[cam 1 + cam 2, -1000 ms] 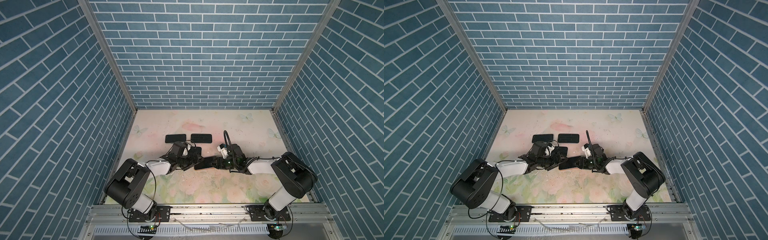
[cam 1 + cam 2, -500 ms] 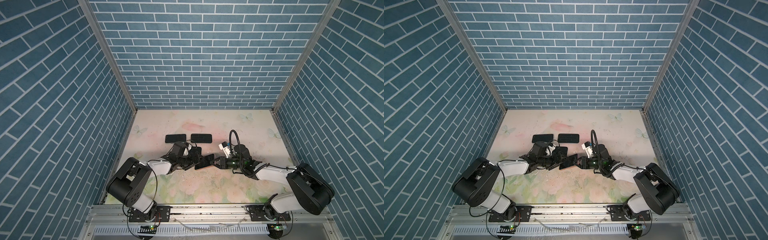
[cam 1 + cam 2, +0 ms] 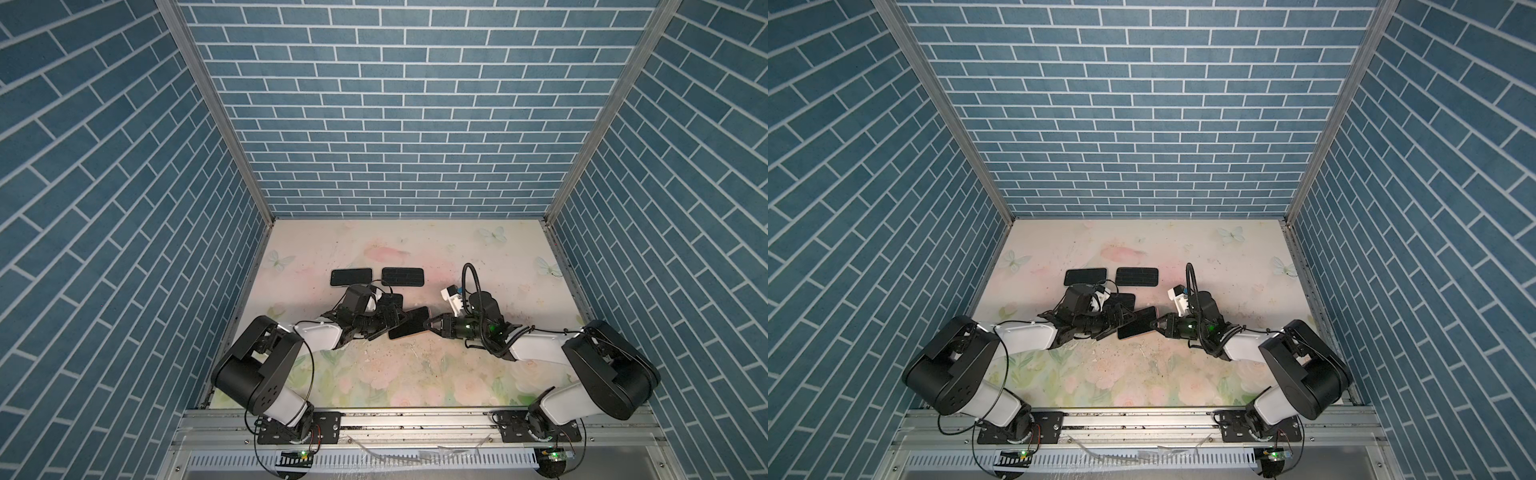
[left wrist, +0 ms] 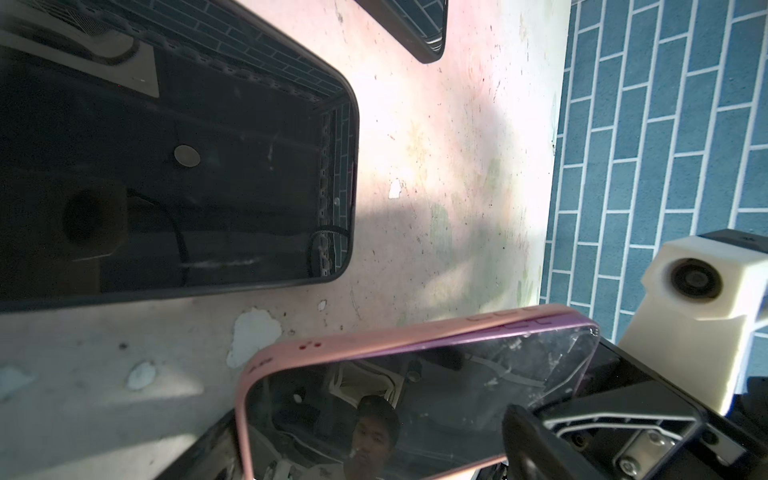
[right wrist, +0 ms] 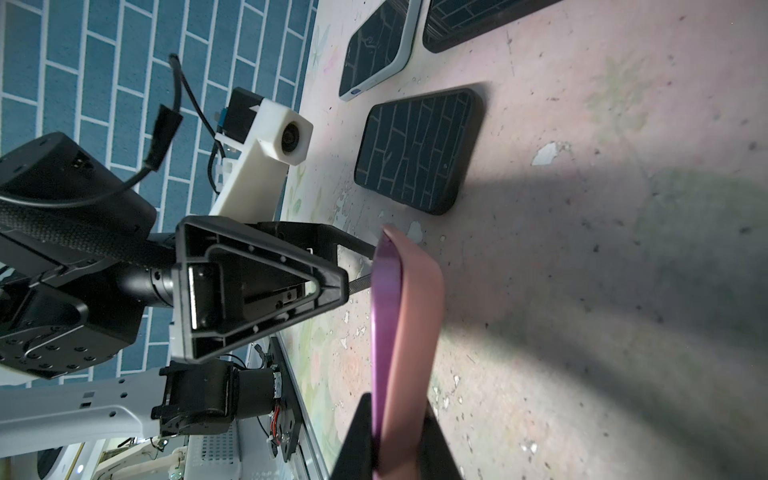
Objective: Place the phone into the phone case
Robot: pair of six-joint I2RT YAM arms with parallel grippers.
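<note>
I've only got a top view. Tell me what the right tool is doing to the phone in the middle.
Observer: Right wrist view: the right tool is shut on one end of the phone, a finger on each face of its pink case.
Operator: Check the screen.
Observer: Left wrist view: the screen shows crack-like lines near the corner by the right tool.
Operator: Now the left tool.
Observer: Right wrist view: the left tool stands with fingers wide at the phone's other end; whether they press, I cannot tell.
</note>
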